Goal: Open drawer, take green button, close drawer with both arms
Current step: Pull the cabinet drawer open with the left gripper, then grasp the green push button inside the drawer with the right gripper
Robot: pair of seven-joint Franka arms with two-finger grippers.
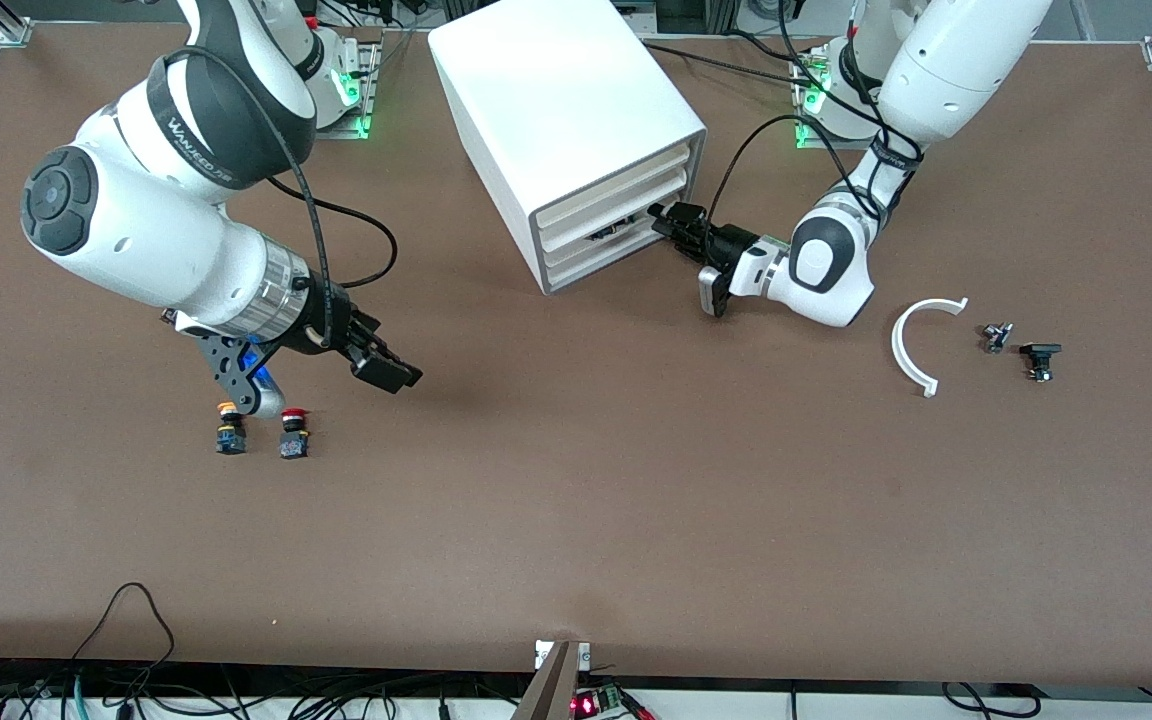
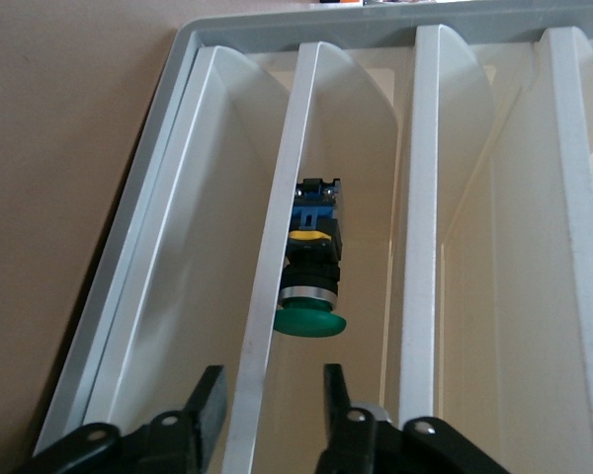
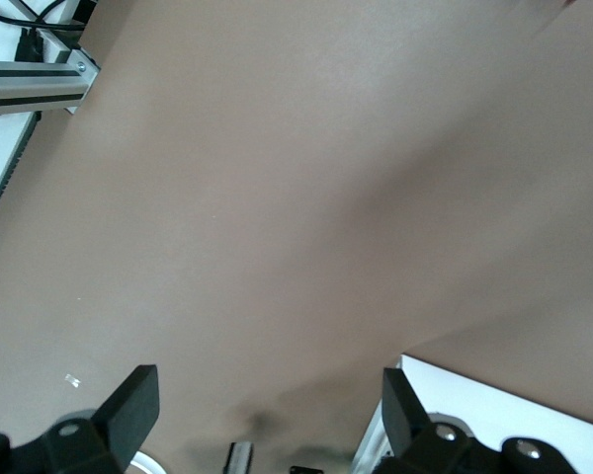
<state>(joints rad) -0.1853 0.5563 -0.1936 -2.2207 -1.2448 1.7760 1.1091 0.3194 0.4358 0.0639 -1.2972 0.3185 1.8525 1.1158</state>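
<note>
The white cabinet (image 1: 566,110) stands at the back middle of the table. My left gripper (image 1: 658,222) is at the front of its second-lowest drawer (image 1: 586,258). In the left wrist view the gripper (image 2: 267,395) is open, and its fingers (image 2: 206,400) straddle the thin top edge of that drawer's front (image 2: 227,296) without pressing on it. The green-capped button (image 2: 311,267) lies inside the drawer, just past that edge. My right gripper (image 1: 383,355) is open and empty over bare table toward the right arm's end. It also shows in the right wrist view (image 3: 267,405).
An orange-capped button (image 1: 229,428) and a red-capped button (image 1: 293,432) stand on the table under the right arm's wrist. A white curved piece (image 1: 916,345) and two small black parts (image 1: 996,335) (image 1: 1039,358) lie toward the left arm's end.
</note>
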